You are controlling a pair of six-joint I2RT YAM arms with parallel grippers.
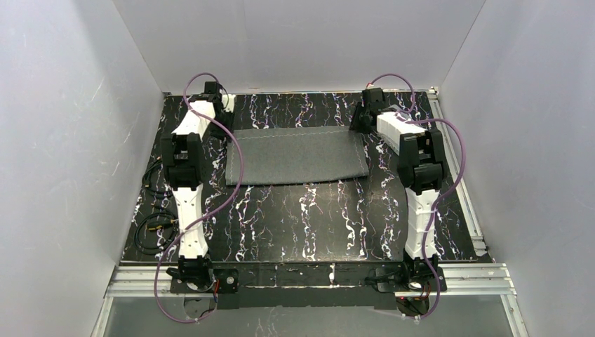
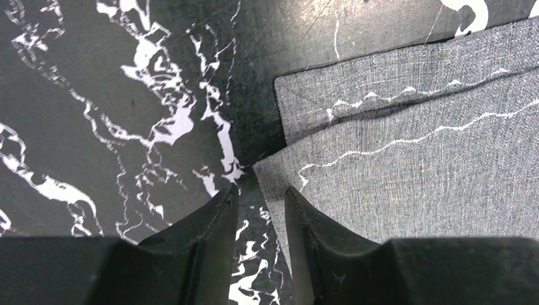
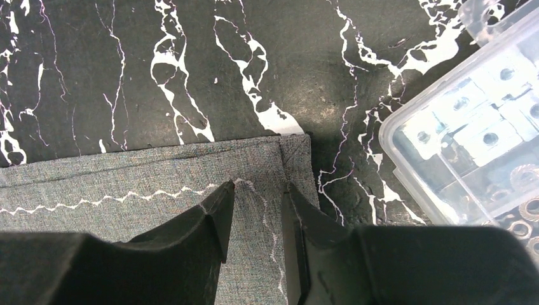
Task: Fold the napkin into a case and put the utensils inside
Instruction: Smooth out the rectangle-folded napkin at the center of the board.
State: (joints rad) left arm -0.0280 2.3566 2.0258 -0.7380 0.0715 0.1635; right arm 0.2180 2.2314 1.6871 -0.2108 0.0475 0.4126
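Table (image 1: 302, 225): napkin (image 1: 298, 156) lies at far centre, doubled into a wide flat band. Step in hand, by my judgement: early folds toward the case; utensils not in view. My left gripper (image 2: 257, 197) and right gripper (image 3: 257, 194) stand part-open and empty at its far corners. Next: pinch both corners evenly

No text, label, brand, number or sign can be read in any view, whether on the napkin (image 1: 298, 156), the tabletop (image 1: 295, 225) or the box (image 3: 470, 121).
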